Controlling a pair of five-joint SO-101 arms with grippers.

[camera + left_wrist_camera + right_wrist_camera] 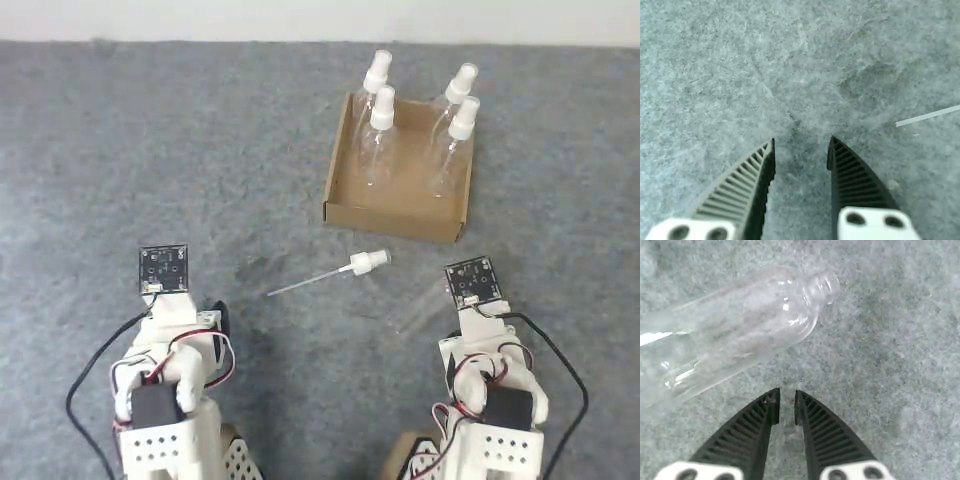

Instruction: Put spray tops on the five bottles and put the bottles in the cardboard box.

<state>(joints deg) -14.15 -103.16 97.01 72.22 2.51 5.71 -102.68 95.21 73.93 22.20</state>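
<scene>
Four bottles [375, 150] w/ spray tops on are standing in the cardboard box [395, 221], which sits toward the far edge of the counter [150, 150], a bit right of centre. Fifth bottle [422, 305] is uncapped, lying on its side on the grey felt just short of the box's near right corner. In the right wrist view it's right in front of the fingertips, clear body [730, 335], threaded neck bare. The last spray top [368, 262] lies loose on the counter near the box's near wall, approx mid-counter, dip tube trailing toward the left arm; the tube's end [927, 116] shows in the left wrist view.

Left gripper [802, 141]: fingers parted a fair way, nothing between them, low over bare felt by the near edge. Right gripper [786, 391]: fingers almost together, just a thin slit, holding nothing, tips close to the bottle but not touching.
</scene>
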